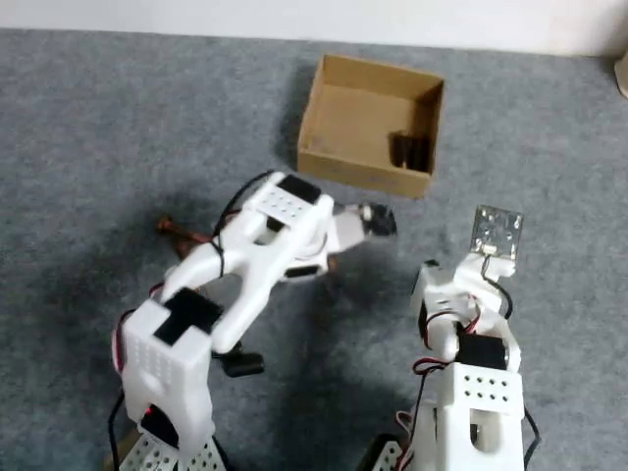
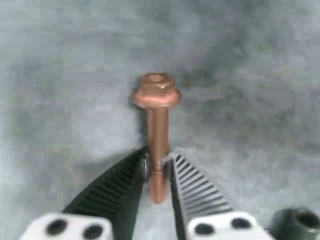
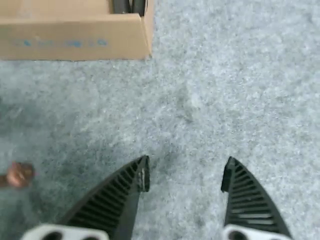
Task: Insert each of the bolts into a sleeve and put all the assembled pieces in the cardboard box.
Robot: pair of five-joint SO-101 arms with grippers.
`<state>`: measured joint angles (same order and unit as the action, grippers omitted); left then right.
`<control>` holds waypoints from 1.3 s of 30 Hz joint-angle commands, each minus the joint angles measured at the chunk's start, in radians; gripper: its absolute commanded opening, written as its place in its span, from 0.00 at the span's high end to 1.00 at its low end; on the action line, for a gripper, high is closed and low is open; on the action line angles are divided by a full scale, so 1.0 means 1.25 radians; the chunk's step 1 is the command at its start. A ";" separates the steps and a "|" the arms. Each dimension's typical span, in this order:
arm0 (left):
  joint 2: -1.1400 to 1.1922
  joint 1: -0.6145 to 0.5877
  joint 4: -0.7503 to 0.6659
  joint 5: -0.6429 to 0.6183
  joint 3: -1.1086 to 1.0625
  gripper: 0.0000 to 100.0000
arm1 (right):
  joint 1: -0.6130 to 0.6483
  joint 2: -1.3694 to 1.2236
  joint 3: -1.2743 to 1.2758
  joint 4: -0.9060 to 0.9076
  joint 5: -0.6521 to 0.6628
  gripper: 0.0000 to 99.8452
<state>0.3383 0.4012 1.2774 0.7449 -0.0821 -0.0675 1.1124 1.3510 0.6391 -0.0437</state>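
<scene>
the left gripper (image 2: pixel 159 165) is clamped on a copper bolt (image 2: pixel 157 125), its ribbed fingers pinching the shank low down, close to the tip. the bolt's long axis runs straight out along the line of the fingers. its flanged hex head is at the far end, clear of the grey carpet (image 2: pixel 60 75), and a short stub of the tip pokes back between the fingers. just beside the gripper, at the root of one finger, a dark hollow cylinder lies on the carpet with its open bore showing. it is cut by the frame edge, but it looks to be a sleeve (image 2: pixel 300 222).

that is what the coming move turns on. the end that has to enter the bore is the end now held, and the sleeve lies behind the fingertips rather than ahead of the bolt. the left arm is much the nearer to both parts. my judgement is that the bolt needs turning or re-gripping nearer the head before it can be threaded in.

farther out, the right gripper (image 3: pixel 186 172) hangs over bare carpet with its fingers spread wide and nothing between them. beyond it stands the cardboard box (image 3: pixel 75 42), with dark pieces (image 1: pixel 412 149) already lying flat in one corner.
</scene>
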 commanded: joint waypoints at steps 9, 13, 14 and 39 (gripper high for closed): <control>-0.398 -0.096 0.033 -0.209 -0.143 0.99 | 0.009 0.007 -0.008 -0.021 -0.002 0.78; -0.549 -0.188 0.033 -0.292 -0.209 0.99 | 0.021 0.007 -0.008 -0.021 -0.002 0.78; -0.584 -0.218 0.032 -0.315 -0.230 0.99 | 0.034 0.007 -0.008 -0.021 -0.001 0.78; -1.040 -0.753 -0.245 -0.561 -0.597 0.99 | 0.250 0.007 0.037 -0.001 0.155 0.78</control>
<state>-0.9244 -0.4672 0.9935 0.0499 -0.8339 0.2348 1.1124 1.4062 0.6406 0.1373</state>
